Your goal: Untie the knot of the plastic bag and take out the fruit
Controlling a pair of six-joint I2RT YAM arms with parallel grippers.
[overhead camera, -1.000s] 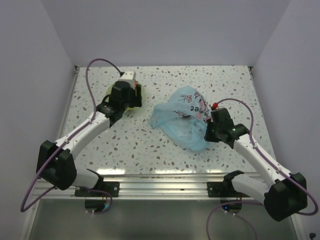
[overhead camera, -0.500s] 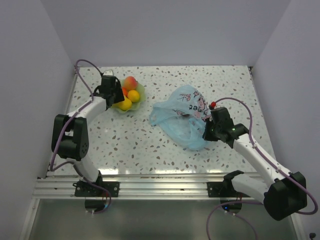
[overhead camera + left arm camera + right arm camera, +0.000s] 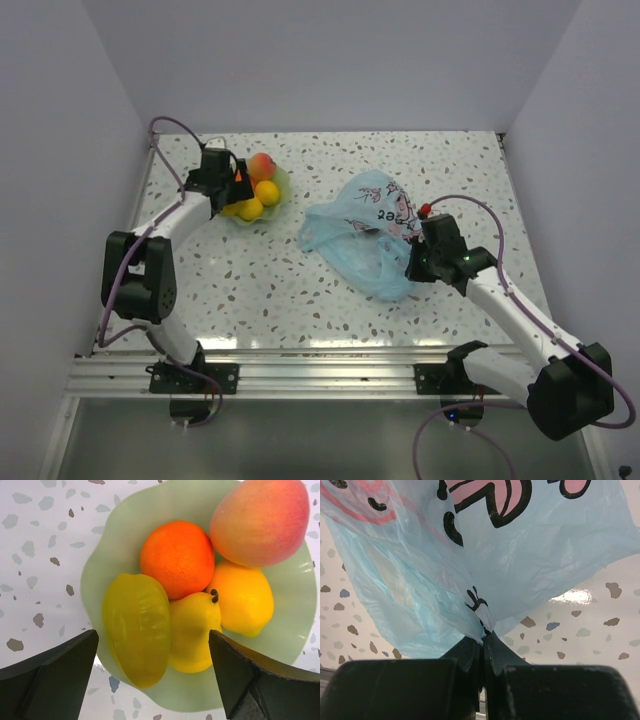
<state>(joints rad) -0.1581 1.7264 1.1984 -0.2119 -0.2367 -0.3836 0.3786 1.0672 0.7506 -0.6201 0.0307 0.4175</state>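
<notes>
Blue plastic bag [image 3: 365,235] nipped at the near right; fruit [image 3: 256,190] in the bowl [image 3: 283,180] beyond

Nearest the arm bases, the right jaws are closed tight on a gathered fold at the bag's near edge. The bag lies crumpled on the speckled table [image 3: 270,290], its pink-and-black print facing up. Farther off, at the far left, the pale green wavy-rimmed bowl holds five pieces heaped together and touching: a yellow-green ribbed one [image 3: 135,627], a yellow pear-shaped one [image 3: 192,630], a lemon-yellow one [image 3: 245,600], an orange [image 3: 180,557] and a peach-pink one [image 3: 260,522]. The left jaws hang wide apart over them, gripping nothing. Only the right wrist view shows the film pinched between the jaws; from above, the wrist hides it. Only the left wrist view separates the five pieces; from above, the arm covers part of the bowl.
</notes>
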